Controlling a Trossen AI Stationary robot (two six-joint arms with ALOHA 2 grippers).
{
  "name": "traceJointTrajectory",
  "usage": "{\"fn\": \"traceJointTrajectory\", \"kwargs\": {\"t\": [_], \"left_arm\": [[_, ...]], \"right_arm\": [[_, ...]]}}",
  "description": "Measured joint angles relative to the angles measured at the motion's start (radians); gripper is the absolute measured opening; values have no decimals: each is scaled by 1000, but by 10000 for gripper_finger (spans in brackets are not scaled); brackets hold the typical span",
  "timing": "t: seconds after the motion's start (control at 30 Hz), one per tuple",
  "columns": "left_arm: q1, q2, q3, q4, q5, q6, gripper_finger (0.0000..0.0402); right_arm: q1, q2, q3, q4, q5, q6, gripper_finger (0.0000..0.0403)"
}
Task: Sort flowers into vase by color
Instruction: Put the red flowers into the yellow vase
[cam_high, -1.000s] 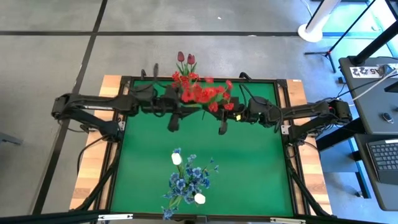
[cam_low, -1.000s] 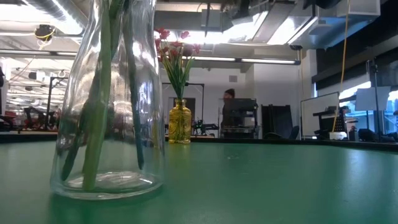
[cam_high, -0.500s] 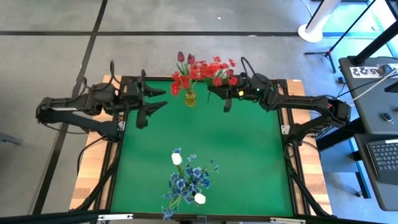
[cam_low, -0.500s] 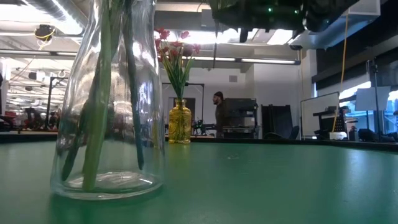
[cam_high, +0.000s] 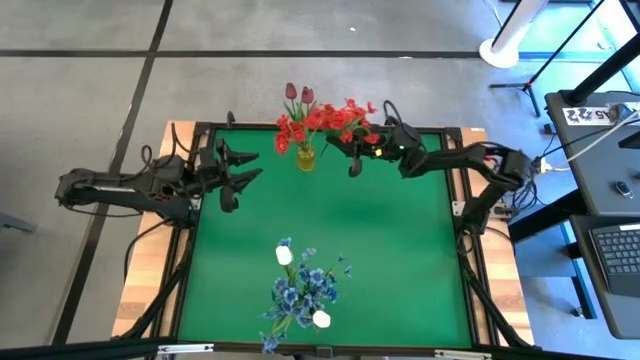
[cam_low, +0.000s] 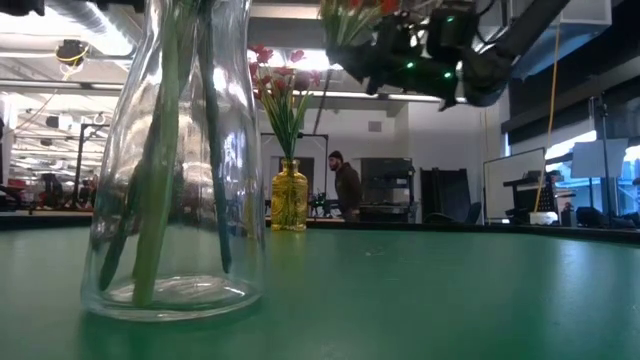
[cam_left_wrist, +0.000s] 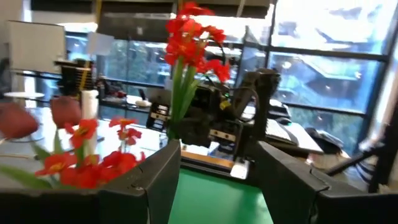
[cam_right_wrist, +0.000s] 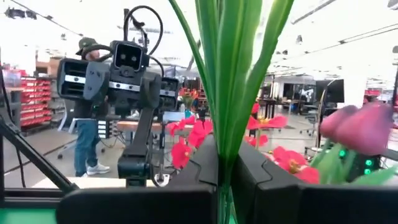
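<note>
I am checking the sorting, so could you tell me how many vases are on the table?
2: a yellow vase at the far edge holding red flowers, and a clear glass vase near the front edge.

Left claw (cam_high: 238, 168): drawn back from the yellow vase (cam_high: 304, 158), now well apart from it near the worktop (cam_high: 400, 260) edge, fingers spread. Right claw (cam_high: 352, 157): lowered, now just beside the vase and clamped on a red cluster (cam_high: 350, 115) it carries there. Person (cam_low: 346, 190) in the room behind: stepped closer to the vase, low view.
</note>
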Motion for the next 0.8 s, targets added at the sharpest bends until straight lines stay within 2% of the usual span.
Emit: {"fn": "traceJointTrajectory", "kwargs": {"t": [0.33, 0.57, 0.8], "left_arm": [[0, 4, -79, 34, -75, -87, 202], [0, 4, -83, 33, -88, -89, 202], [0, 4, -83, 22, -96, -89, 202]], "right_arm": [[-41, 157, 171, -25, -87, -54, 13], [-86, 202, 223, -33, -141, -54, 13], [-83, 269, 244, -31, -141, -79, 13]]}}
